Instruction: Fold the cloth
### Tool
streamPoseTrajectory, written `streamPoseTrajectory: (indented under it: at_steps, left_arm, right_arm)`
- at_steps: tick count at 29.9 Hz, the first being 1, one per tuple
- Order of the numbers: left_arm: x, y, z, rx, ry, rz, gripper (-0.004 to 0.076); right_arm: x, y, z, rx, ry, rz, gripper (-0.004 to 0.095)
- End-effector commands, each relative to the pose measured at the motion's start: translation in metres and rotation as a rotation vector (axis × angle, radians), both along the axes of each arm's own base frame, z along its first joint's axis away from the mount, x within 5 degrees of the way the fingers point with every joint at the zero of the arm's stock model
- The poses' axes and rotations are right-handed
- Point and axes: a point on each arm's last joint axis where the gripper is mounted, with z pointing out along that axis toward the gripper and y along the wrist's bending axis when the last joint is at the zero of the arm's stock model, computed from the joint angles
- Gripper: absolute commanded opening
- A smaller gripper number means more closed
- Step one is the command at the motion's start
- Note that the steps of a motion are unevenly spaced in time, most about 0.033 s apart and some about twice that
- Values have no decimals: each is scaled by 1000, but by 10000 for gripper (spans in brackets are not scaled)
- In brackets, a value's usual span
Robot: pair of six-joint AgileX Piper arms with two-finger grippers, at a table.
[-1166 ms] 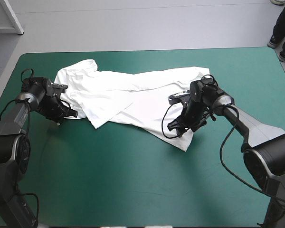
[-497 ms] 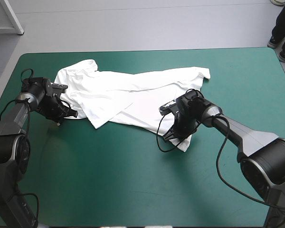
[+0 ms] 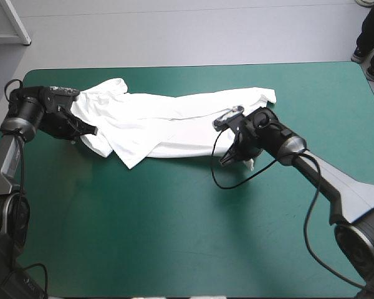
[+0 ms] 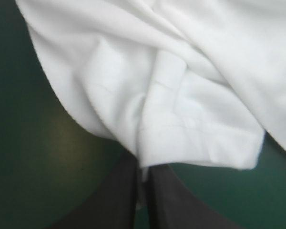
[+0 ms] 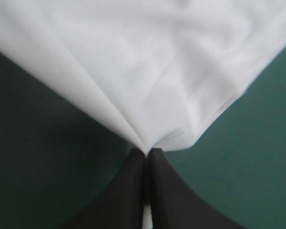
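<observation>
The white T-shirt (image 3: pixel 168 121) lies crumpled in a long band across the far half of the teal-green table. At its left end my left gripper (image 3: pixel 90 131) is shut on the T-shirt, pinching a folded hem (image 4: pixel 181 143) between the black fingers (image 4: pixel 119 200). My right gripper (image 3: pixel 227 159) is shut on the T-shirt at the near right corner. In the right wrist view the cloth (image 5: pixel 148 81) fans out from the tips of the closed fingers (image 5: pixel 162 191), drawn into a tight pinch.
Bare teal-green cover (image 3: pixel 174 230) fills the near half of the table. A white frame (image 3: pixel 15 22) stands on the floor beyond the far left corner.
The right gripper closed on the shirt's near right corner and pulled it up toward the far side. The left gripper drew its end of the shirt to the left and farther back.
</observation>
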Motion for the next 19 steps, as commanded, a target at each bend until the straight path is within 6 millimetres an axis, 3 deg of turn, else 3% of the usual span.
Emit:
streamPoseTrajectory:
  at_steps: [1,7,13,15,19]
  left_arm:
    - [-19,-4,78,-2,-190,-4,19]
    - [-56,-7,182,0,-469,-11,19]
    - [-112,-19,281,-57,-834,-63,19]
    - [-132,-23,305,-58,-939,-103,19]
    - [-167,-24,340,-22,-1109,-115,19]
  right_arm:
    - [-11,-21,93,32,-298,-21,-17]
    - [-31,-47,201,60,-612,-82,-17]
    - [-75,-79,305,167,-937,-146,-17]
    - [-96,-92,333,199,-1035,-148,-17]
    - [-134,-115,370,257,-1189,-161,-17]
